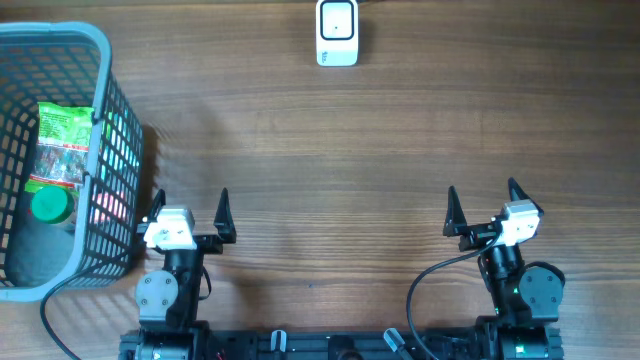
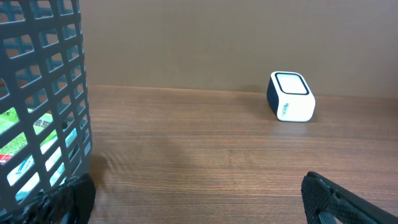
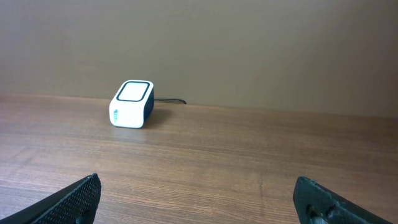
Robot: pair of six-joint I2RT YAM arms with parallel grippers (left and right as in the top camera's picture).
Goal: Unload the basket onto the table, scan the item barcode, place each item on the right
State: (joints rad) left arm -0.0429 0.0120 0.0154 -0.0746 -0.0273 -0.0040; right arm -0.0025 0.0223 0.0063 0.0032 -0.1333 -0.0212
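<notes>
Nothing scanned yet: items lie in the basket (image 1: 100, 60) at nine o'clock, scanner (image 1: 337, 32) at twelve; left gripper (image 1: 188, 205) and right gripper (image 1: 482, 200) both spread wide, empty.

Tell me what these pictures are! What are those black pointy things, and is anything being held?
They are two robot arms at a wooden table. One picture looks down from above; the other two come from little cameras on each arm's wrist. The pointy things are fingers: the left gripper and the right gripper, both open and holding nothing. At the table's left sits a gray basket with a green packet and a green-capped bottle inside. The white box at the far edge looks like the barcode scanner.
</notes>
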